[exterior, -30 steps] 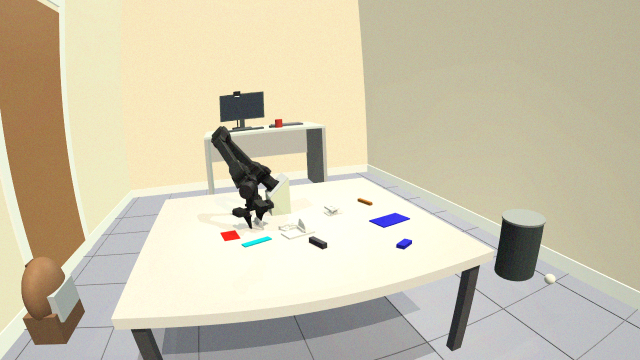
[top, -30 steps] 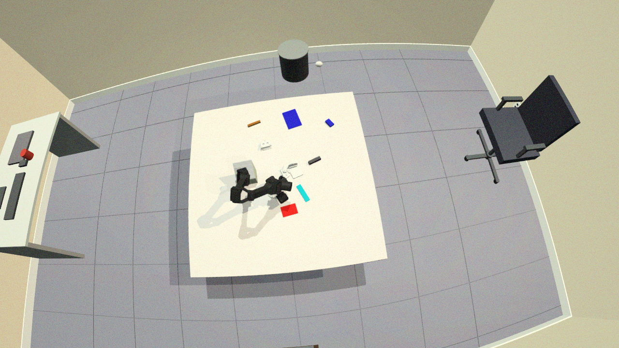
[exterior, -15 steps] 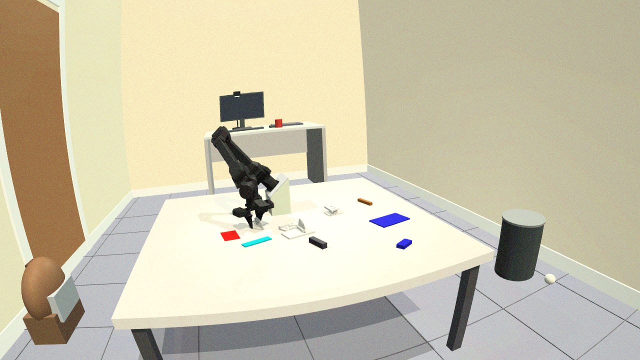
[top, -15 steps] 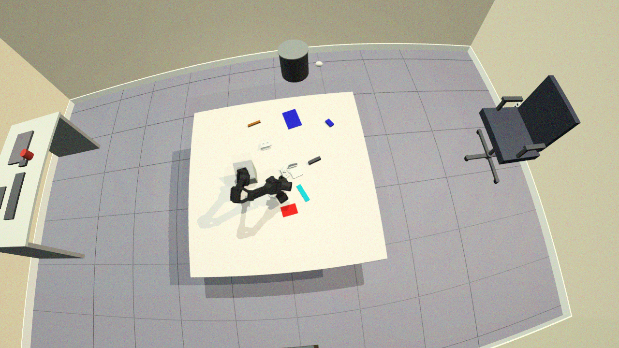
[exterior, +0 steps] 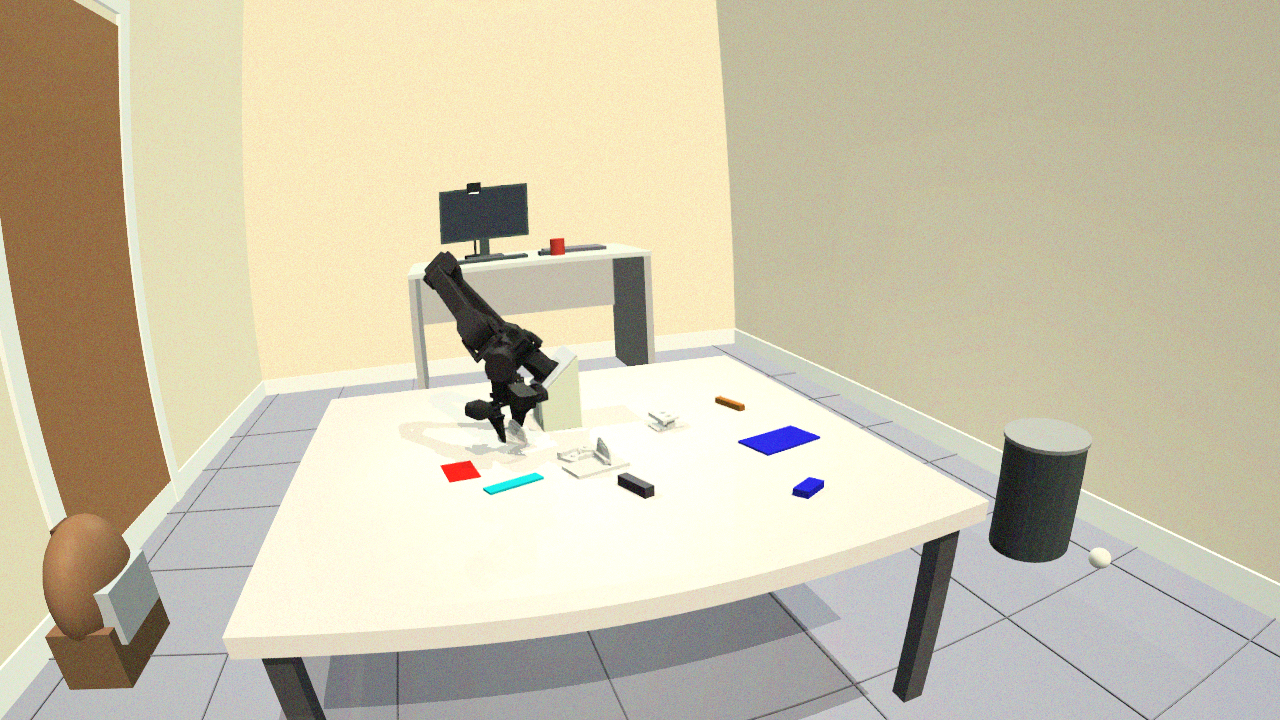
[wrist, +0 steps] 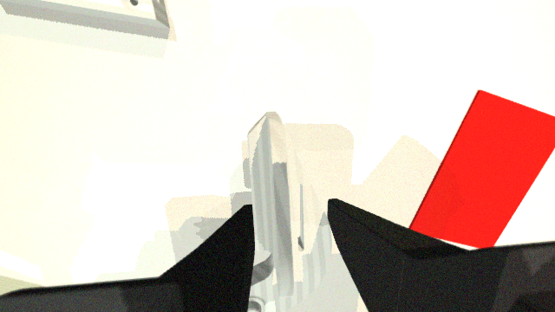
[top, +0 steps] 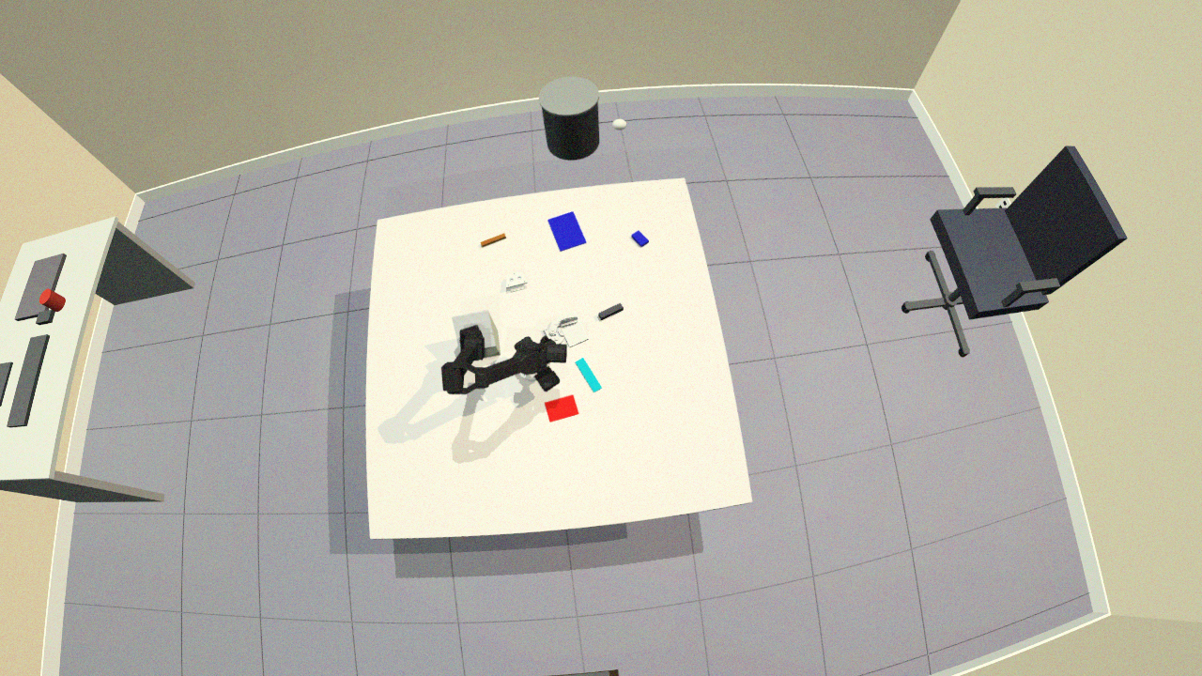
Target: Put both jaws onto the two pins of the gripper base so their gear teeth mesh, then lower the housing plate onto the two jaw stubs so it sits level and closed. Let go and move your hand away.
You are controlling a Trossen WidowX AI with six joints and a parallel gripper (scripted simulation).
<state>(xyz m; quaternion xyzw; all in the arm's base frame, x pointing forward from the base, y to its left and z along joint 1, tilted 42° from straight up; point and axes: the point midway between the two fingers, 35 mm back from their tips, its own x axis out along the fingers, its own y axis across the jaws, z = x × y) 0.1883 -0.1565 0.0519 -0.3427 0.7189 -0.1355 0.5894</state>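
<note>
"Where is the white jaw piece sitting?"

"It's sitting between the gripper's fingertips, its narrow edge showing in the wrist view. The gripper is pinching it. I can't tell whether it's touching the table."

"And the pins?"

"The jaw is staying off them. A cluster of white parts, with one upright piece, is lying near the gripper, apart from it. I can't tell for certain which part is which."

"What else is lying close to the gripper?"

"A red pad is lying near it, and a cyan strip is lying just past it, away from the arm's base."

"Farther from it?"

"A black bar is resting past the cluster. A small white part is sitting well apart from the gripper; a blue pad, an orange bar and a small blue block are lying farther out."
</note>
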